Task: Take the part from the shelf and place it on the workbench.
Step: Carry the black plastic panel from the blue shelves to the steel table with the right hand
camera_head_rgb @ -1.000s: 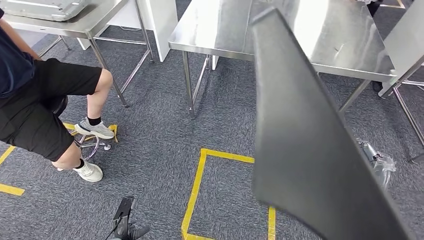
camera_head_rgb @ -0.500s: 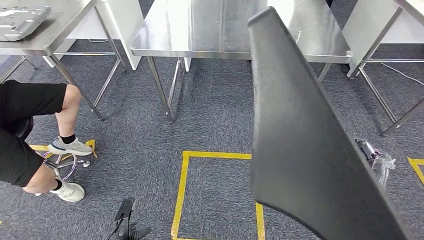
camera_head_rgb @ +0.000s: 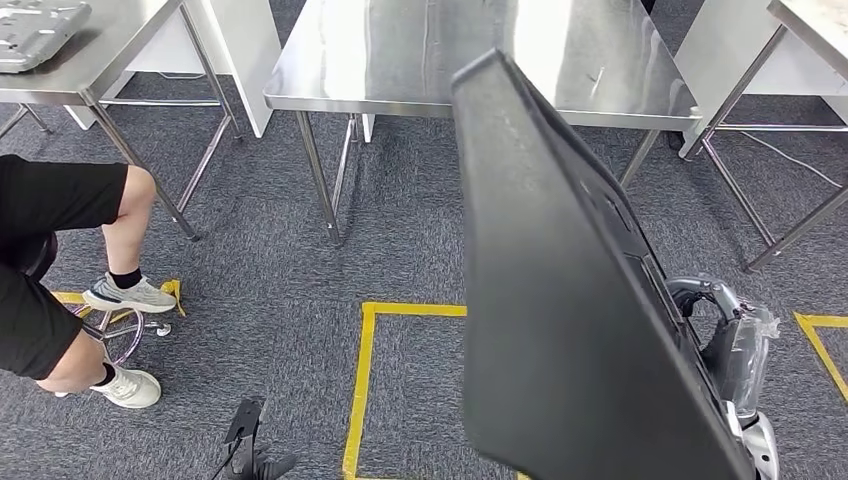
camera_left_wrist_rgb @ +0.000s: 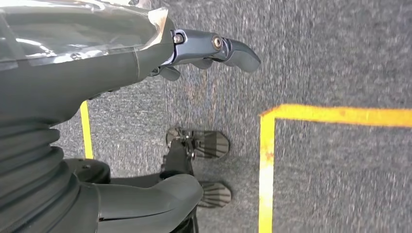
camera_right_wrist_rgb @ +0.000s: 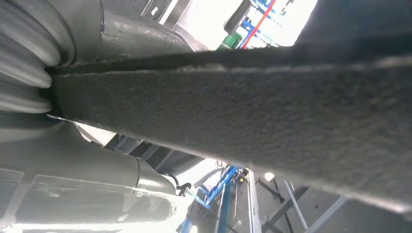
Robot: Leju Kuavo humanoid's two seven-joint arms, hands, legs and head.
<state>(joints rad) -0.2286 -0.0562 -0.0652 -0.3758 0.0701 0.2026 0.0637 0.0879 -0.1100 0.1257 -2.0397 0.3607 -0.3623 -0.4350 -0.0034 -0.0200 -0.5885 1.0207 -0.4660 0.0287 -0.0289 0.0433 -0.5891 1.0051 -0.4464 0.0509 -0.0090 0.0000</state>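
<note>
Large flat dark-grey textured panel part point(camera_head_rgb: 560, 320), tilted on edge, stood in the air in front of the long stainless-steel workbench point(camera_head_rgb: 400, 60), above grey carpet marked with yellow floor tape point(camera_head_rgb: 357, 390); right hand point(camera_head_rgb: 735, 350) gripped the part's edge, its fingers closed on it; left hand point(camera_left_wrist_rgb: 145, 53) hung over the carpet, fingers point(camera_left_wrist_rgb: 233, 48) extended and holding nothing; seated person point(camera_head_rgb: 60, 250) in black shorts beside a second steel table point(camera_head_rgb: 110, 45).

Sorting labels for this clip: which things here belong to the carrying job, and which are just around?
Job: black panel, right hand holding it, steel workbench.
Around: person, grey tray, yellow floor tape, left hand.
</note>
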